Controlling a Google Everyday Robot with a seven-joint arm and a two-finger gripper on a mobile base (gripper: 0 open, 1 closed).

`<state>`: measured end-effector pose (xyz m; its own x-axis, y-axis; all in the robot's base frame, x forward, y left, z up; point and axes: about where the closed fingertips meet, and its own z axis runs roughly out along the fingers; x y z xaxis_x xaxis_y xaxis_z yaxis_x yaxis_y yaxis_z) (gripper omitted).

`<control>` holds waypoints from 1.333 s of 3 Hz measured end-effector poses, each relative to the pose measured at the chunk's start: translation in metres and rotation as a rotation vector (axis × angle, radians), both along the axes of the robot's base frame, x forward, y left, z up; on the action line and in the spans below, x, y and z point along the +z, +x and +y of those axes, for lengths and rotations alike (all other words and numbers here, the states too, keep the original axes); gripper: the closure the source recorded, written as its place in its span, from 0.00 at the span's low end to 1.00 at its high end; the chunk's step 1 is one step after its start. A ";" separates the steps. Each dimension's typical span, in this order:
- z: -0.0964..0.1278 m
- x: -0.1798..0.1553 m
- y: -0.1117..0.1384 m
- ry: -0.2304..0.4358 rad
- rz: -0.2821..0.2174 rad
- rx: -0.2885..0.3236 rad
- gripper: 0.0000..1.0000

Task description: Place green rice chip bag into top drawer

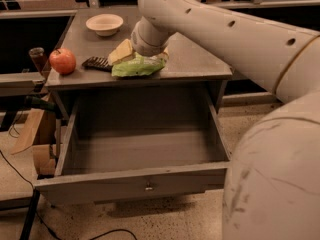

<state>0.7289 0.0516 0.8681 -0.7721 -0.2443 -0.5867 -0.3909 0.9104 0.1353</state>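
The green rice chip bag (pixel 137 66) lies flat near the front edge of the grey cabinet top (pixel 195 59), just above the drawer. The top drawer (pixel 135 184) is pulled fully out below it, its grey box showing nothing inside and a small knob on the front panel. My gripper (pixel 122 52) comes down from the big white arm (pixel 215 24) and sits at the bag's upper edge, touching or just above it. The wrist hides part of the bag's far side.
A red apple (pixel 62 60) sits at the top's left front corner, with a small dark ridged snack bar (pixel 96 62) between it and the bag. A white bowl (pixel 104 24) stands at the back. Cardboard (pixel 35 134) and cables lie on the floor at the left.
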 end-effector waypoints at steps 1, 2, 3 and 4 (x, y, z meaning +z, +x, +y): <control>0.015 -0.011 0.003 -0.014 0.033 0.013 0.00; 0.022 -0.024 0.004 -0.039 0.070 0.022 0.24; 0.018 -0.031 0.004 -0.069 0.091 0.007 0.49; 0.013 -0.034 0.002 -0.100 0.101 -0.012 0.71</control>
<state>0.7313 0.0648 0.8339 -0.8292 -0.2877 -0.4792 -0.3685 0.9260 0.0816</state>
